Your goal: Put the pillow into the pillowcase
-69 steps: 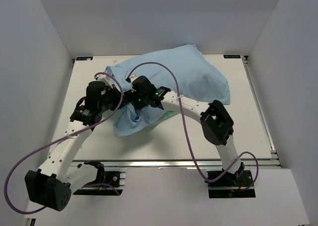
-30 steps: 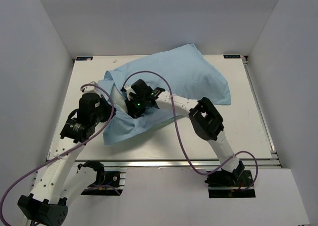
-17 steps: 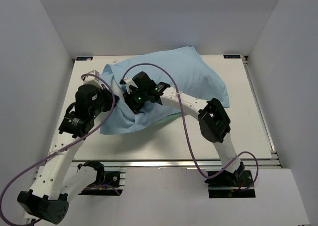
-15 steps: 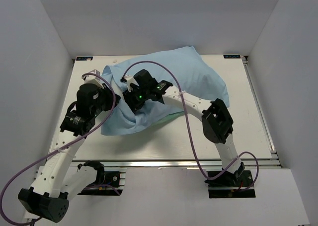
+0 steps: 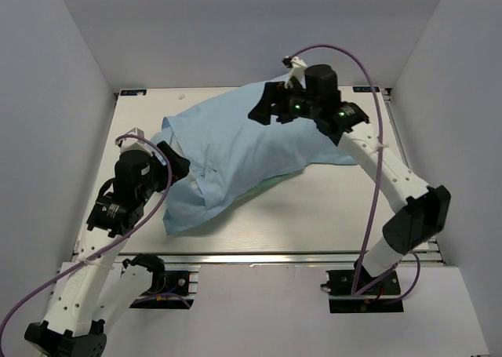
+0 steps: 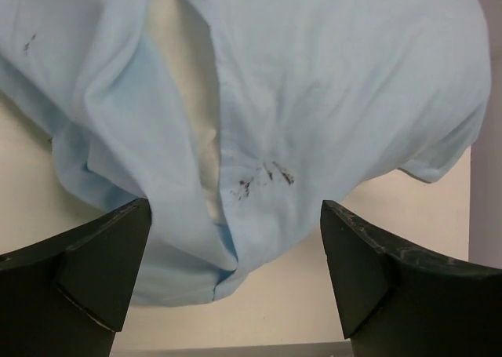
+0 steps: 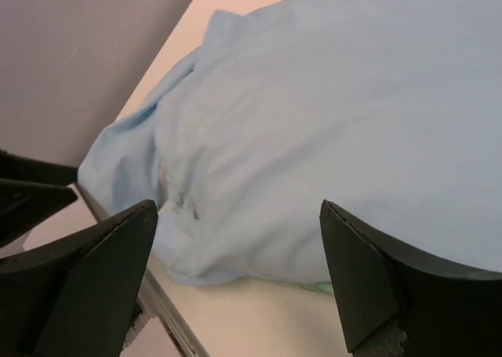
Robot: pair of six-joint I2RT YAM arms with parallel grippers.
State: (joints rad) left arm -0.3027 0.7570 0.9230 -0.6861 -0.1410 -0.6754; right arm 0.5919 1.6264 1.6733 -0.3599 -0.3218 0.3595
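The pillowcase (image 5: 259,145) lies plain light-blue side up across the table, bulging with the pillow inside. A thin teal edge (image 5: 271,186) peeks out underneath it. In the left wrist view the pillowcase (image 6: 329,98) gapes in a long slit, and a cream strip of the pillow (image 6: 184,82) shows through. My left gripper (image 5: 174,159) hovers open at the near-left end of the case, holding nothing (image 6: 235,271). Above the middle of the case, toward its far side, my right gripper (image 5: 267,106) hangs open with nothing in it, looking down the length of the pillowcase (image 7: 329,122).
The white table (image 5: 329,208) ends in a metal rail (image 5: 274,256) along its near edge. White walls close in on the left, right and back. Purple cables loop off both arms. The left arm's dark fingers (image 7: 27,196) show at the right wrist view's left edge.
Both grippers have opened and let go of the cloth. The right arm rose from the case's left end to above its middle, toward the back. The left arm drew back slightly, and the case settled flatter.
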